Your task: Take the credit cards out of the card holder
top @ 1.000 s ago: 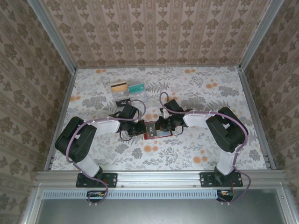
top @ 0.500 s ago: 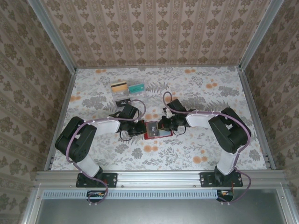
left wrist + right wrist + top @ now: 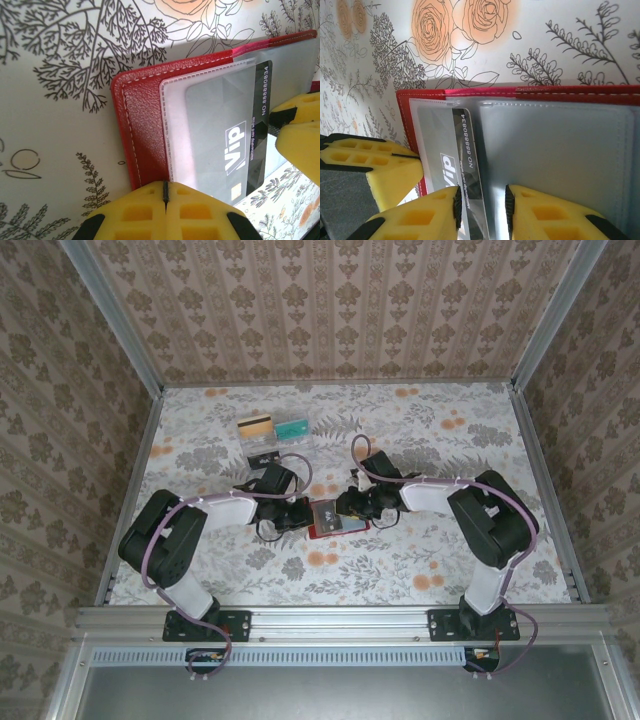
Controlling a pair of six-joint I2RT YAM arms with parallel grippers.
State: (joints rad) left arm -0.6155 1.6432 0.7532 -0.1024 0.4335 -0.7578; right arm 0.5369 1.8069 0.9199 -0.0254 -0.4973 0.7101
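The red card holder (image 3: 327,520) lies open on the table between my two arms. Its clear sleeve holds a black "Vip" credit card (image 3: 465,145), and a dark strip of that card (image 3: 263,95) sticks out past the sleeve's edge. My left gripper (image 3: 165,192) is shut, its tips resting on the card holder's (image 3: 142,125) edge. My right gripper (image 3: 482,205) is open, one jaw on each side of the card's bare strip. In the left wrist view a right fingertip (image 3: 300,145) shows beside the card. A tan credit card (image 3: 256,425) and a teal one (image 3: 291,427) lie in the clear tray.
The clear plastic tray (image 3: 268,445) stands at the back left of the floral tablecloth, a hand's width behind my left gripper (image 3: 300,512). Patterned walls with metal rails close in the table on three sides. Bare cloth lies in front of the card holder and to the right.
My right gripper has gone from shut to open at the black card's edge, and its wrist has shifted slightly right. The left arm and the card holder have stayed put.
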